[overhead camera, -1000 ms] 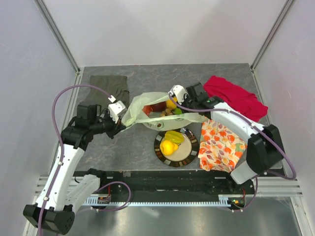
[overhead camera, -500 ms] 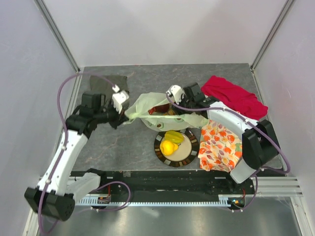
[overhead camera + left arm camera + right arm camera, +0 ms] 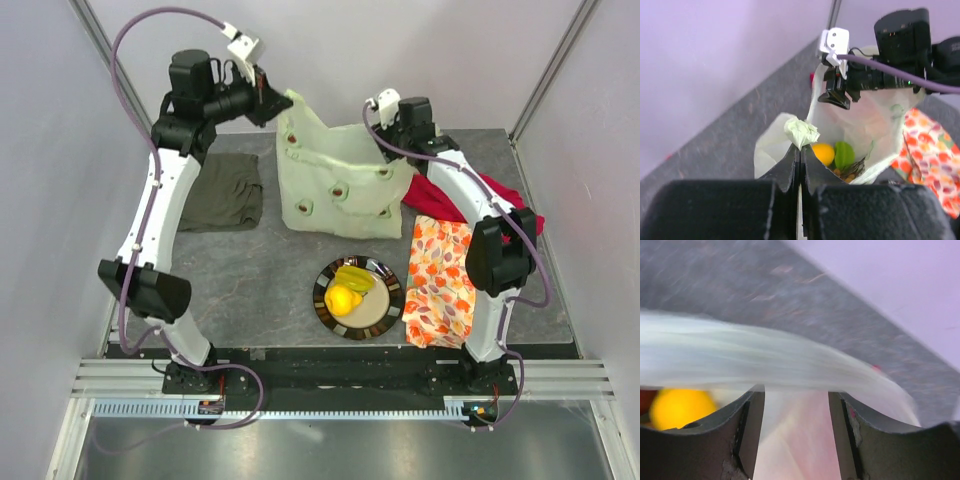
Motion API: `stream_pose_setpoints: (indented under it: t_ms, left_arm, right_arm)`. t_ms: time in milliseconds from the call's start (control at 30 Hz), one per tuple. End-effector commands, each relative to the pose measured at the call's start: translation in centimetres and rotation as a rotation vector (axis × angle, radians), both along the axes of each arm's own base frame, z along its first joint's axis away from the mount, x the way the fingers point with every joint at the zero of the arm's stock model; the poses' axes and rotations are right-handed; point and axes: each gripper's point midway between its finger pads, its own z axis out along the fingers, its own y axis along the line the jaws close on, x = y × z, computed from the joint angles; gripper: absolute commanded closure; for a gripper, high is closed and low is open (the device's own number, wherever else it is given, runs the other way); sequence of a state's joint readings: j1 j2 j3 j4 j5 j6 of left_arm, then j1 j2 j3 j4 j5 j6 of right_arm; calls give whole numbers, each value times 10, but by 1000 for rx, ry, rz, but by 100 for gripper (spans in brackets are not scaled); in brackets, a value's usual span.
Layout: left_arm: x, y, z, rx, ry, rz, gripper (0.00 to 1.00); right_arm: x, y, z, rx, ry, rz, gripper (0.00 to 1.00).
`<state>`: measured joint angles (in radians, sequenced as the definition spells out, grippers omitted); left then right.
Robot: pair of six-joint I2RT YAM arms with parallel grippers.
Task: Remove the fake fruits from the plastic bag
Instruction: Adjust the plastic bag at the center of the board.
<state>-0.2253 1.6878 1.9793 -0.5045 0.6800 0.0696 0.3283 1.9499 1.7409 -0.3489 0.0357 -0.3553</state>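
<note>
**Entry: emptying the bag, partly done**

- Out: I log two fake fruits on the plate (image 3: 378, 312), a yellow lemon (image 3: 342, 300) and a yellow-green piece (image 3: 353, 277) touching it.
- Left inside: I count at least three in the plastic bag (image 3: 340, 170). They are a yellow-orange one (image 3: 822, 152), a green one (image 3: 844, 154) just beside it, and a brown cluster (image 3: 847, 175) beneath. Others may lie hidden under the film.
- Bag position: it is raised at the far side of the surface (image 3: 260, 280) and hangs between the two arms, mouth up. I cannot tell whether its bottom rests on anything.
- The left gripper (image 3: 800, 147): fingers pressed together, pinching a bunched corner of the bag.
- The right gripper (image 3: 796, 390): fingers spread, with film across the gap. I cannot tell whether they carry any load.
- My judgement: under half done. The rest needs tipping out or picking singly.
</note>
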Motion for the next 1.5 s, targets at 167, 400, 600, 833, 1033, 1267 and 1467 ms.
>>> stream_pose_setpoints:
  t_ms: [167,400,600,833,1033,1267,1467]
  left_arm:
    - [6,-15,131,-199,-305,-44,98]
    - [-64,-3,12,-50,-33,-100,98]
    - [-133,24,-141,58,233,-24,98]
    - [-143,26,-146,42,271,8,99]
    - [-146,25,-123,5,272,20,98]
    - [-150,27,-106,-37,260,45,98]
    - [-147,17,-95,-102,287,3,98]
  right_arm:
    - [65,-64,119,0,-304,-161,37]
    - [-35,-35,35,73,-45,-30,38]
    - [-159,14,-76,21,236,152,38]
    - [-162,52,-43,53,214,258,37]
    - [-155,96,0,156,176,377,37]
    - [-173,122,5,236,228,459,29]
    - [-207,172,3,299,262,752,47]
